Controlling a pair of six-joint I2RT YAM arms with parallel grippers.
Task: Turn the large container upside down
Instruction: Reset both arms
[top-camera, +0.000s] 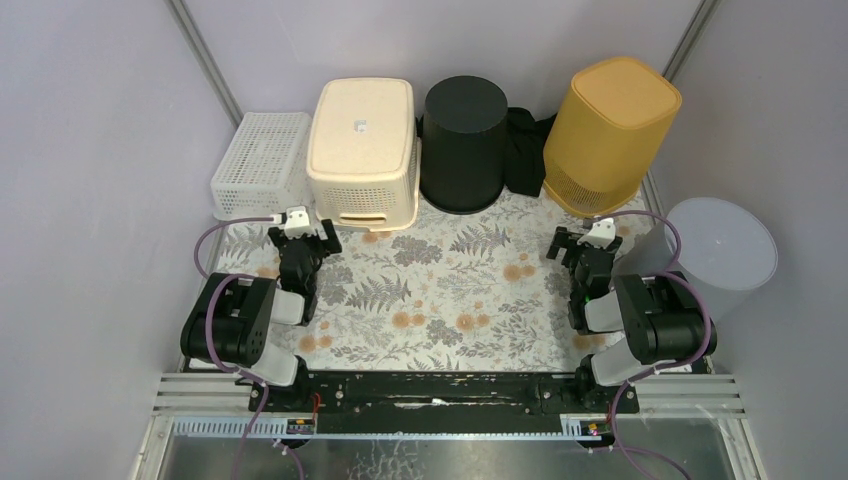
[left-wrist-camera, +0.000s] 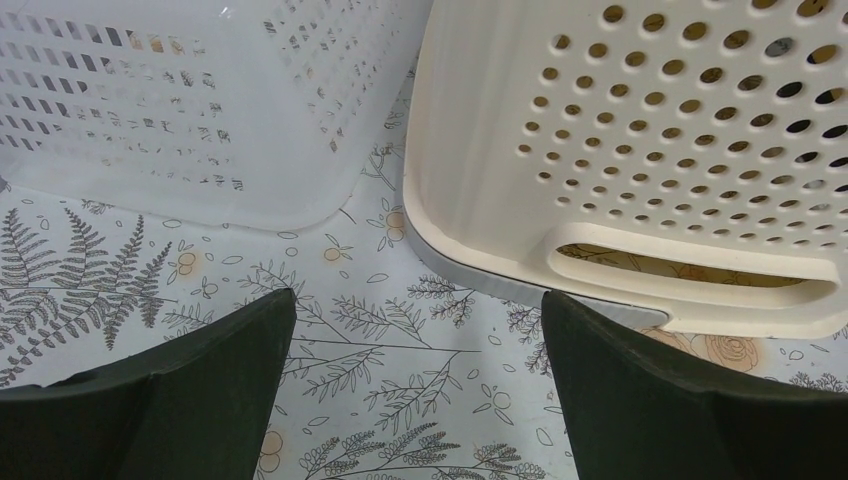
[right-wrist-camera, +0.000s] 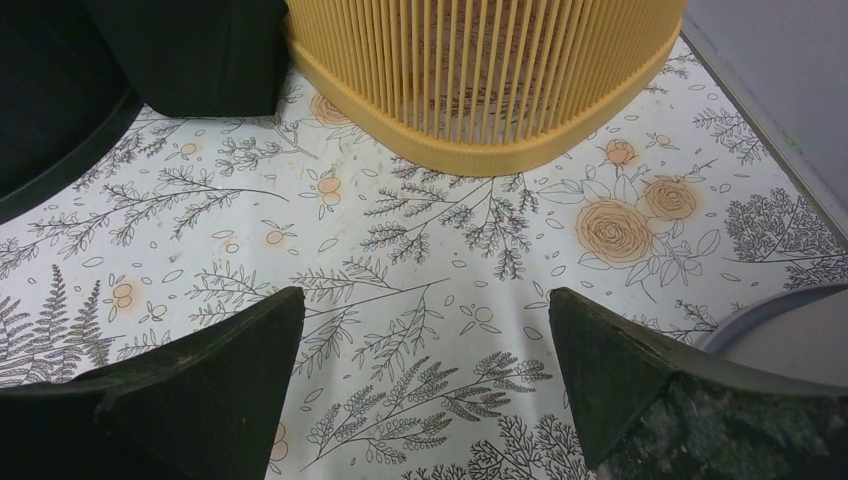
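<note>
The large translucent grey bin (top-camera: 725, 250) stands at the right edge of the tabletop (top-camera: 450, 290), wider end down, pressed close beside the right arm's upper link; in the right wrist view only a curved grey piece of it (right-wrist-camera: 800, 340) shows at the lower right corner. The right claw (top-camera: 590, 250) sits just to its left, low over the floral cloth, its fingers spread wide with nothing between them (right-wrist-camera: 425, 305), and it faces a yellow slatted bin (top-camera: 610, 130) whose rim rests on the cloth (right-wrist-camera: 480, 70). Left of that bin stands a black round bin (top-camera: 463, 140), wider end down, with a dark boxy object (top-camera: 525, 150) between the two at the back. Further left are a cream perforated laundry basket (top-camera: 362, 150), bottom up with its handle slot near the cloth (left-wrist-camera: 650, 150), and beside it a white mesh basket (top-camera: 258, 165). The left claw (top-camera: 303, 240) is also spread wide and holds nothing (left-wrist-camera: 415, 310), pointing at the gap between these two baskets.
</note>
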